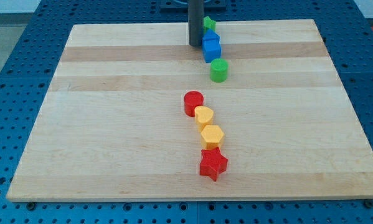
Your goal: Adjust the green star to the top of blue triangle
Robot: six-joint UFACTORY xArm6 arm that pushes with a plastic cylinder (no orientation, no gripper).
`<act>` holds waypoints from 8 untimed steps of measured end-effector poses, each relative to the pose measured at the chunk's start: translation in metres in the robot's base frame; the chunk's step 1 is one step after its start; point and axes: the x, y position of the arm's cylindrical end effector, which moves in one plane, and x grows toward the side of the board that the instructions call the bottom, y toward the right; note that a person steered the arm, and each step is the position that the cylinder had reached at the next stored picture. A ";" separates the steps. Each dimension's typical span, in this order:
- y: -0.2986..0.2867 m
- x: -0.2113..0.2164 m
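The green star (209, 24) sits near the board's top edge, partly hidden behind my rod. Two blue blocks lie directly below it in a column: an upper one (210, 40) and a lower one (212, 52). They touch each other, and the upper one is the triangle. The star touches the upper blue block. My tip (195, 45) rests on the board just left of the blue blocks, close to them, below and left of the star.
A green cylinder (218, 70) stands just below the blue blocks. Lower down, a chain runs towards the view's bottom: a red cylinder (193, 102), a yellow heart (204, 116), a yellow hexagon (212, 135) and a red star (213, 163). The wooden board (111, 124) lies on a blue perforated table.
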 end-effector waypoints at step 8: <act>-0.014 -0.048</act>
